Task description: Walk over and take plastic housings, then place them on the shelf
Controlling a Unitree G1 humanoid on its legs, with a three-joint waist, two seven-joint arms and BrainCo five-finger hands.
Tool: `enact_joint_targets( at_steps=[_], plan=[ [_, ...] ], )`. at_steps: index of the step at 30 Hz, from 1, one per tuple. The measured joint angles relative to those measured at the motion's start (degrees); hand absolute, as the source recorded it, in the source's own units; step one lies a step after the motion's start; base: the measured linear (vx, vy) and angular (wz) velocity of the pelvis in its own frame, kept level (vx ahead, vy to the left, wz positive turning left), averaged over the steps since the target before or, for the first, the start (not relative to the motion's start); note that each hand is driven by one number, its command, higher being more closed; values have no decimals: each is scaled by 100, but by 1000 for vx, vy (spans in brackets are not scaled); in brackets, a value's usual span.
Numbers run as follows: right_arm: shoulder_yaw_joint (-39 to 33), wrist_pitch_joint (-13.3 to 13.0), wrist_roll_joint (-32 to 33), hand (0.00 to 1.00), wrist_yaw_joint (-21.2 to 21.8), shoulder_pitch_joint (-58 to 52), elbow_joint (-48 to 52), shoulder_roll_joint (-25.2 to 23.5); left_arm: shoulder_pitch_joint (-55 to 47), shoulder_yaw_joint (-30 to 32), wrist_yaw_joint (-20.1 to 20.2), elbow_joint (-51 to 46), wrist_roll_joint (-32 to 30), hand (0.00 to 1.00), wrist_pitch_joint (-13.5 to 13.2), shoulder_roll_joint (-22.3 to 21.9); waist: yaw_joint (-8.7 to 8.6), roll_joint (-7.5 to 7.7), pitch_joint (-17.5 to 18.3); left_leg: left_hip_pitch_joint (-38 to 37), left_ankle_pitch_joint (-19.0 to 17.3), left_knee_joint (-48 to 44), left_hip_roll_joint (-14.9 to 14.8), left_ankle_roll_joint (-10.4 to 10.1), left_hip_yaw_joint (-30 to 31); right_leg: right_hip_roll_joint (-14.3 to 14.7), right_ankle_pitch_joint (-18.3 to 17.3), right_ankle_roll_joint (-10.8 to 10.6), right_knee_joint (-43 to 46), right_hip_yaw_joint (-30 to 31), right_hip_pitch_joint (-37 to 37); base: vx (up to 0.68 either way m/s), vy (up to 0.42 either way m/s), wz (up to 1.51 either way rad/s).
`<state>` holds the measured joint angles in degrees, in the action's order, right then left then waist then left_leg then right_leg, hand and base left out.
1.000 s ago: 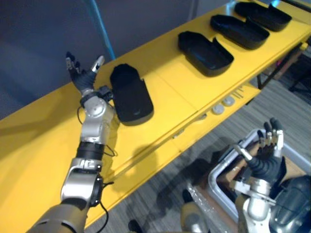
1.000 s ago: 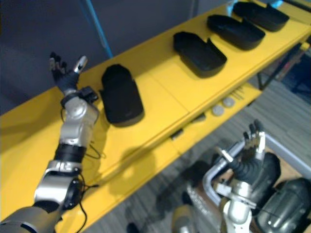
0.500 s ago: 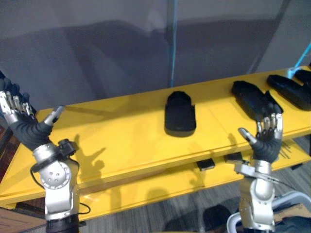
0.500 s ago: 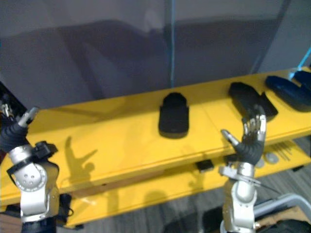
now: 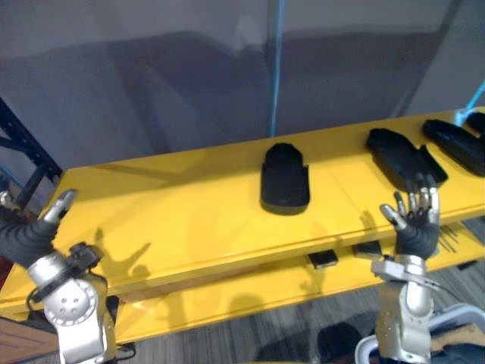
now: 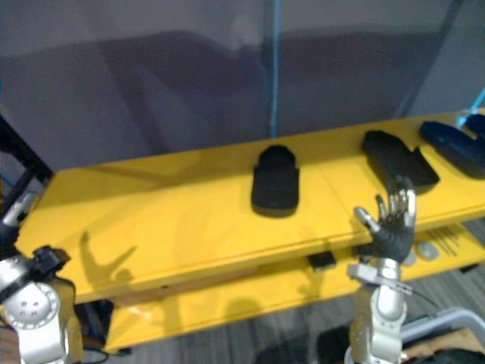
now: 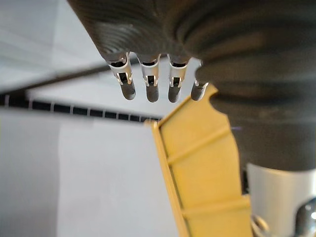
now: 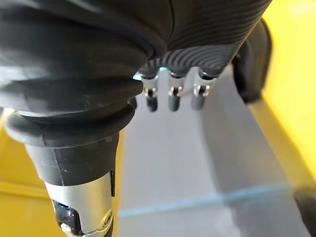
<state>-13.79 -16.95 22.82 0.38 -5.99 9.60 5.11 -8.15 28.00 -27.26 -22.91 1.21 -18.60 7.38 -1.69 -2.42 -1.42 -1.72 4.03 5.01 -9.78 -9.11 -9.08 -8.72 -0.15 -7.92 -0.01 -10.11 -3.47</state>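
The left hand [image 5: 24, 236] at 8 o'clock and right hand [image 5: 414, 224] at 4 o'clock have drawn back, fingers spread and empty, leaving the housing [image 5: 285, 177] mid-shelf [image 5: 174, 216], so this placement looks complete.

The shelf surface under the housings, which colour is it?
Yellow shelf surface; left eye view shows it best.

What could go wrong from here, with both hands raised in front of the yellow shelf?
The right hand, open, is raised just before the front edge of the shelf, close to a black housing; a forward swing might knock that housing askew. The left hand, also open, sits by the shelf's left end near a dark upright post and might clip it if the robot turns.
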Motion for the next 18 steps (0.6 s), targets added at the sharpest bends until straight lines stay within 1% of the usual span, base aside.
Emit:
enact_joint_targets(
  at_steps=[1, 2, 4, 5, 6, 7, 8, 9, 11, 12, 13, 14, 16, 17, 18],
  plan=[
    [29, 0, 8, 0, 14, 39, 0, 1, -65, 60, -58, 0, -8, 0, 8, -25, 58, 0, 0, 0, 5, 0, 1, -3, 54, -4, -1, 0, 0, -79, -33, 19, -9, 27],
    [61, 0, 5, 0, 73, 178, -15, 1, -152, 168, -161, 0, -11, 0, 28, -96, 179, 2, -1, 0, 6, 0, 5, -3, 97, -5, -8, -2, 0, -109, -68, 16, -6, 19],
    [74, -2, 10, 0, 76, 488, -109, 28, -276, 357, -239, 4, -13, 0, 31, -156, 295, 2, 1, 75, 11, 0, 23, -1, 165, -18, -12, -4, -2, -173, -67, -2, -3, 19],
    [126, -2, 28, 0, 80, 591, -144, 49, -317, 423, -292, 9, -26, 0, 35, -155, 314, 2, 1, 86, 26, 1, 35, 2, 232, -24, -19, 1, -7, -245, -71, 9, -2, 32],
    [212, -3, 121, 0, 83, 768, -201, 104, -330, 565, -376, 109, -163, 0, 38, -154, 370, 11, -5, 131, 47, 2, 40, 5, 292, -26, -19, 2, -5, -306, -71, 27, -6, 35],
    [341, -3, 121, 0, 106, 924, -271, 139, -334, 692, -420, 261, -182, 0, 65, -156, 432, 18, -5, 181, 82, 2, 46, 4, 363, -26, -19, 3, -5, -377, -72, 11, -7, 31],
    [432, -2, 124, 0, 120, 1010, -328, 149, -337, 743, -447, 336, -185, 0, 118, -155, 451, 24, -9, 195, 91, 3, 47, 5, 394, -25, -21, 6, -1, -403, -77, 7, -9, 18],
    [633, 13, 125, 0, 166, 1189, -451, 153, -362, 795, -556, 525, -214, 0, 215, -155, 538, 30, -12, 192, 94, 3, 46, 3, 397, -23, -21, 7, 0, -405, -80, 10, -3, 8],
    [1051, 114, 115, 0, 245, 1505, -643, 155, -475, 805, -673, 1035, -230, 0, 381, -153, 646, 32, -13, 190, 97, 5, 49, 2, 414, -25, -21, 7, 1, -415, -92, 1, 0, 2],
    [1178, 146, 113, 0, 241, 1596, -721, 156, -490, 806, -724, 1257, -221, 0, 397, -153, 672, 32, -14, 191, 101, 6, 49, 1, 427, -24, -22, 8, 1, -424, -97, -6, -7, 11],
    [1437, 237, 108, 0, 223, 1770, -933, 153, -512, 809, -836, 1871, -195, 0, 430, -155, 737, 52, -27, 192, 113, 8, 49, -3, 494, -21, -27, 14, 0, -488, -140, -11, -11, 20],
    [1519, 254, 104, 0, 206, 1815, -1021, 149, -527, 819, -868, 2111, -179, 0, 432, -156, 739, 68, -40, 200, 121, 10, 54, -3, 553, -21, -41, 22, -1, -556, -174, -15, -13, 30],
    [1776, 379, 103, 0, 167, 1943, -1284, 112, -558, 1015, -1012, 2966, -153, 0, 430, -173, 796, 145, -51, 239, 133, 10, 53, -3, 643, -15, -80, 54, 17, -661, -196, -23, -13, 28],
    [1861, 432, 104, 0, 48, 1994, -1388, 69, -661, 1120, -1032, 3442, -145, 0, 418, -176, 818, 189, -55, 292, 142, 10, 57, -4, 705, -14, -87, 56, 21, -712, -187, -21, -9, 17],
    [1889, 436, 106, 0, -34, 2031, -1471, 40, -689, 1159, -1032, 3648, -139, 0, 414, -186, 857, 212, -74, 290, 143, 10, 57, -4, 703, -14, -91, 59, 27, -710, -183, -16, -4, 11]
  ],
)
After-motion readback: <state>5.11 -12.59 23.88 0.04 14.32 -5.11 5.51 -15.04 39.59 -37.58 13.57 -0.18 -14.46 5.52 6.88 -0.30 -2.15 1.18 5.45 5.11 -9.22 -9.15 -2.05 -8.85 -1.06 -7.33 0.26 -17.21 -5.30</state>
